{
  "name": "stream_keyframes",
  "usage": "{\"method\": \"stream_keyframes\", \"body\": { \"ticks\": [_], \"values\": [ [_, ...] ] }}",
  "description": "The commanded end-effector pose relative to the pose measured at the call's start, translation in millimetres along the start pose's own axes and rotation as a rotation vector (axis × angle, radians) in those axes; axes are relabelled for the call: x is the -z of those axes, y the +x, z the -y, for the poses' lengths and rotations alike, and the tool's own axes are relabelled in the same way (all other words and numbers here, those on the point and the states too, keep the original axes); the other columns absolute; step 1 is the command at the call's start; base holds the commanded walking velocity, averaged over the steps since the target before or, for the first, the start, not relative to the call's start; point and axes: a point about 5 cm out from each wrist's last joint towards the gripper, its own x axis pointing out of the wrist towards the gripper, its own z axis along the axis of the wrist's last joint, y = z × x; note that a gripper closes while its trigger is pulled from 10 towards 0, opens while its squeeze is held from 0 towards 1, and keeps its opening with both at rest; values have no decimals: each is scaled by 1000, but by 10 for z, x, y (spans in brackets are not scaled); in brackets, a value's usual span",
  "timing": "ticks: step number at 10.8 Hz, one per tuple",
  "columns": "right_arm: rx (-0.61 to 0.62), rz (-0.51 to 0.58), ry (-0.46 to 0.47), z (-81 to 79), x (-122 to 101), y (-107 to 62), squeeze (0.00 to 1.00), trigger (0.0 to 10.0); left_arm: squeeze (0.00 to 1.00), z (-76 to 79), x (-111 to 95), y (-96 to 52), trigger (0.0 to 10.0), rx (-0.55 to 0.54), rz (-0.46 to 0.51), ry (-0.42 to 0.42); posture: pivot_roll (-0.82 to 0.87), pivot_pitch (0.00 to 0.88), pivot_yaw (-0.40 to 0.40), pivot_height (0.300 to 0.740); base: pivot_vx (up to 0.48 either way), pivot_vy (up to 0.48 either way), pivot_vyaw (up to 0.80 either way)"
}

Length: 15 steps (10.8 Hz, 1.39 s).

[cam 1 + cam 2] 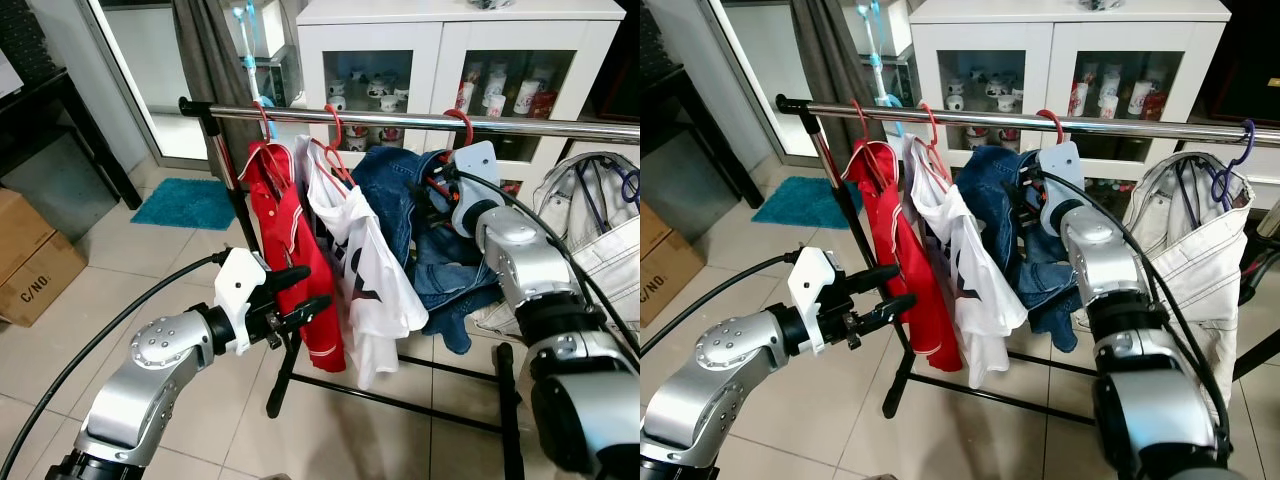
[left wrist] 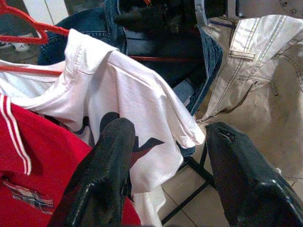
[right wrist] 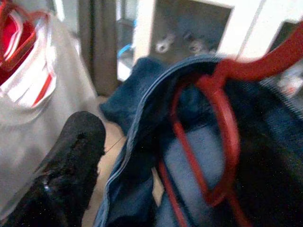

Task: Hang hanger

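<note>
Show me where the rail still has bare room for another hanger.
The rail is bare between the denim jacket's red hanger and the purple hanger holding the cream garment. Crowded toward the pole: red shirt, white shirt and denim jacket hang packed together.

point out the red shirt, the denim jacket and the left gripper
red shirt (image 1: pixel 288 240), left eye view, on its front panel
denim jacket (image 1: pixel 990 195), right eye view, on its shoulder
left gripper (image 1: pixel 302 294), left eye view, between its fingertips
</note>
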Motion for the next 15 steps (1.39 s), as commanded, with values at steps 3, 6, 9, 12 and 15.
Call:
{"method": "stream_keyframes", "body": {
  "ticks": [3, 6, 9, 12, 15],
  "values": [
    [-54, -88, 25, 171, -11, -2, 0, 0, 0, -18, -21, -22, 10000, 0, -5, 12, -45, 0, 115, 740, 0, 0, 0],
    [-72, -125, 43, 250, -28, -19, 0, 0, 0, -6, -11, -20, 10000, 11, -12, 15, -49, 0, 113, 740, 0, 0, 0],
    [-95, -134, 63, 255, -69, -24, 0, 0, 0, 0, -25, -8, 10000, 25, -7, 20, -58, 0, 118, 740, 0, 0, 0],
    [-112, -137, 73, 232, -77, -21, 0, 0, 0, 8, -75, 30, 10000, 55, 23, 27, -68, 0, 122, 740, 0, 0, 0],
    [-123, -131, 83, 219, -80, -21, 0, 0, 0, -23, -107, 53, 10000, 49, 34, 34, -69, 0, 121, 740, 0, 0, 0]
  ]
}}
